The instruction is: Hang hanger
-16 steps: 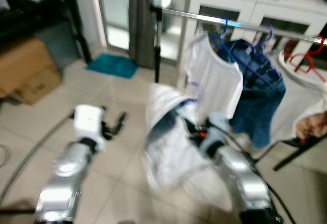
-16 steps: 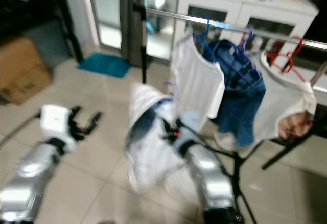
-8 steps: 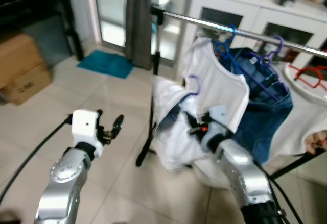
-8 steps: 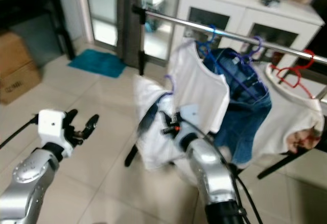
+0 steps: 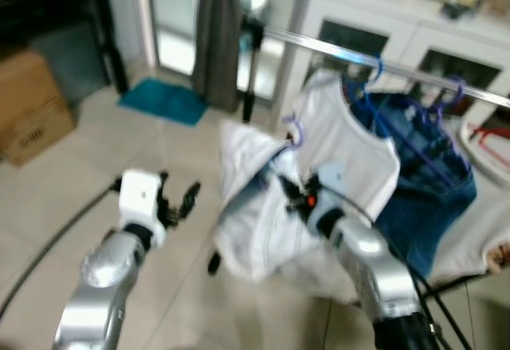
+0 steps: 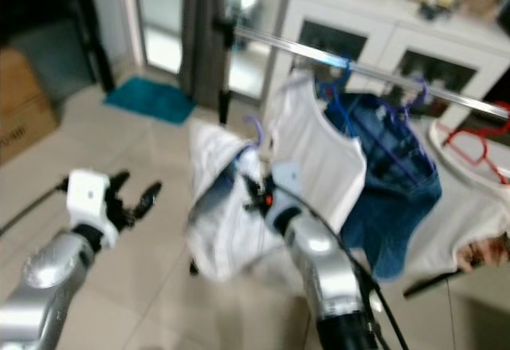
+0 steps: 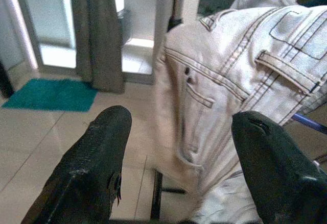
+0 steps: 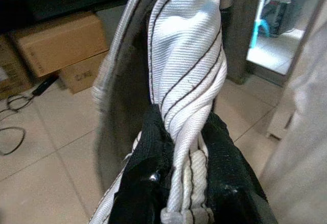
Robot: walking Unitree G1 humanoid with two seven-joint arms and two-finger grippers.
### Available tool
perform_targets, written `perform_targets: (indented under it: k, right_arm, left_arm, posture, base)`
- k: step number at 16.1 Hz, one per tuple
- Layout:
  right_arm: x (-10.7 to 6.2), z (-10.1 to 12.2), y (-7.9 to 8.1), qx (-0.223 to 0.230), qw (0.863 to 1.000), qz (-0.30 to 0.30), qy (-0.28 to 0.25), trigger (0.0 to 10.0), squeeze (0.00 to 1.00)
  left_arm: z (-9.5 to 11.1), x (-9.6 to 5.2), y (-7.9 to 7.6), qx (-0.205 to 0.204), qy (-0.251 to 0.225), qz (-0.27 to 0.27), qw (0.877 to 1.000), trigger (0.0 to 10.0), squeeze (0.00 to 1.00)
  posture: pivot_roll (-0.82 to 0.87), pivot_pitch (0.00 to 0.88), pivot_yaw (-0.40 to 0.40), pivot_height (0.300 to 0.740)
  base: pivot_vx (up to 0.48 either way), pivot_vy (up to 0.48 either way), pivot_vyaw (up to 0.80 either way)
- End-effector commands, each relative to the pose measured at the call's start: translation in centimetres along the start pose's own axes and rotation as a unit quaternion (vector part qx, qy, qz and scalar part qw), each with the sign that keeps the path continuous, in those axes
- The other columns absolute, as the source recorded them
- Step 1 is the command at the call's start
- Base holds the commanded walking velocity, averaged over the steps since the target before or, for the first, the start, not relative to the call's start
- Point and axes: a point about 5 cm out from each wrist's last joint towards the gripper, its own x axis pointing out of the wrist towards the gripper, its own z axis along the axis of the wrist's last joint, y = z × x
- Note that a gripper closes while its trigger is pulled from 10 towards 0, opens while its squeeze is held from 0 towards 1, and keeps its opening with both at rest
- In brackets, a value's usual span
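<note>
Right pincer lifted pale jeans railward

Pale jeans, purple hanger

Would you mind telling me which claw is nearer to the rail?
Right. The right claw, shut on the pale jeans, is well below the rail. The left claw hangs open, farther back over the floor.

Pale beige tiles cover the floor. A teal mat lies before a bright glass door hung with a grey curtain. Cardboard boxes sit left; a white cabinet stands behind.
</note>
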Motion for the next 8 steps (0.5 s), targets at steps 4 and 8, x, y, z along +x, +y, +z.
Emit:
perform_targets:
  k: [4, 8]
  right_arm:
    - [-0.68, 1.40, -1.20, -0.009, 0.999, -0.033, -0.029, 10.0, 0.00]
    - [-0.55, 1.35, -1.10, -0.017, 0.999, -0.037, -0.018, 10.0, 0.00]
  left_arm:
    - [0.21, 0.18, -1.02, 0.011, 0.004, -0.038, 0.999, 10.0, 0.00]
    - [0.14, -0.13, -1.08, 0.017, 0.009, -0.047, 0.999, 10.0, 0.00]
  posture:
    - [0.03, 0.014, -0.083, 0.740]
    - [0.04, 0.002, -0.084, 0.740]
  base:
    - [0.385, 0.000, 0.00]
    - [0.386, 0.000, -0.60]
